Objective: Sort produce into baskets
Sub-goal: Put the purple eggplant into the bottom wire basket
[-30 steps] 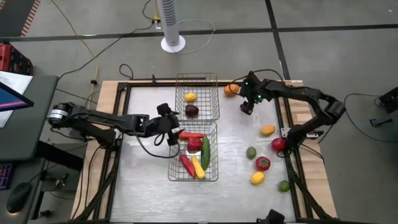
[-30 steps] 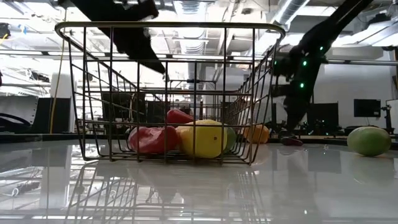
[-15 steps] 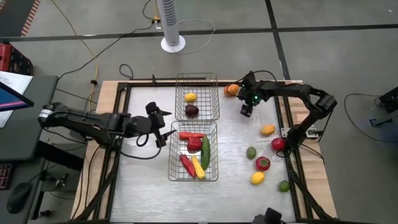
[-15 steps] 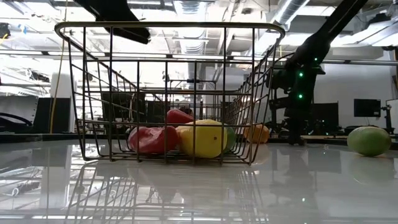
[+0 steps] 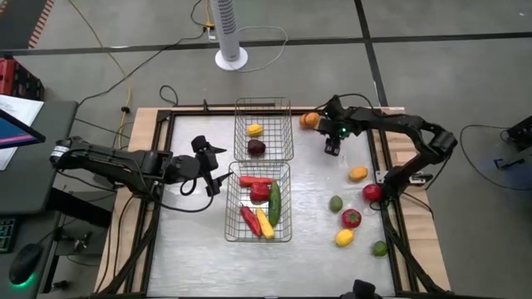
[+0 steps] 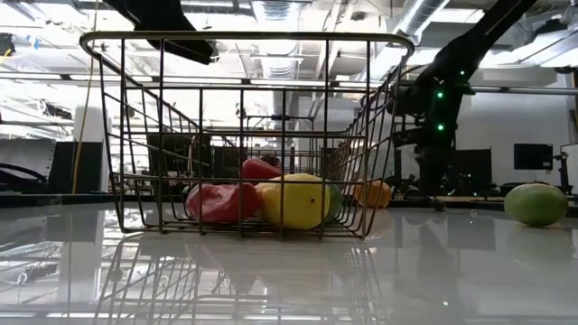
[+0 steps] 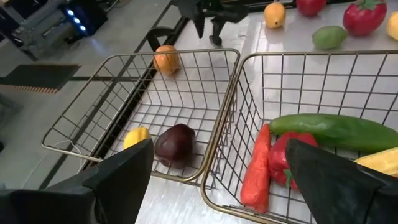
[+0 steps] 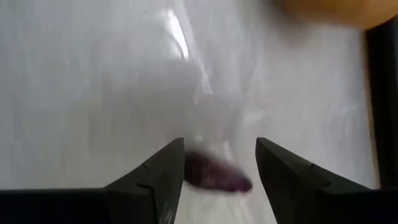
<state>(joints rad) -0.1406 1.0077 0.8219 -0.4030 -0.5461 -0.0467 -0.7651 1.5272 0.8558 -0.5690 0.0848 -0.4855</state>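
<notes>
Two wire baskets stand at the table's middle. The far basket (image 5: 263, 129) holds a lemon (image 5: 254, 129) and a dark plum (image 5: 257, 148). The near basket (image 5: 258, 202) holds red peppers (image 5: 250, 218), a cucumber (image 5: 274, 202) and a yellow piece. My left gripper (image 5: 212, 168) is open and empty, just left of the baskets. My right gripper (image 5: 332, 149) is open and points down, low over the far right of the table. A small dark purple piece (image 8: 211, 175) lies on the table between its fingertips; I cannot tell whether they touch it. An orange (image 5: 309, 119) lies just beyond.
Loose produce lies along the table's right side: a lemon (image 5: 357, 174), a lime (image 5: 336, 203), two red pieces (image 5: 371, 193) (image 5: 352, 218), another lemon (image 5: 344, 237) and a lime (image 5: 380, 247). A wooden frame (image 5: 148, 124) edges the table.
My left gripper has drawn back from above the near basket's far left corner toward the table's left edge, staying open. My right gripper has barely moved, staying low over the table.
</notes>
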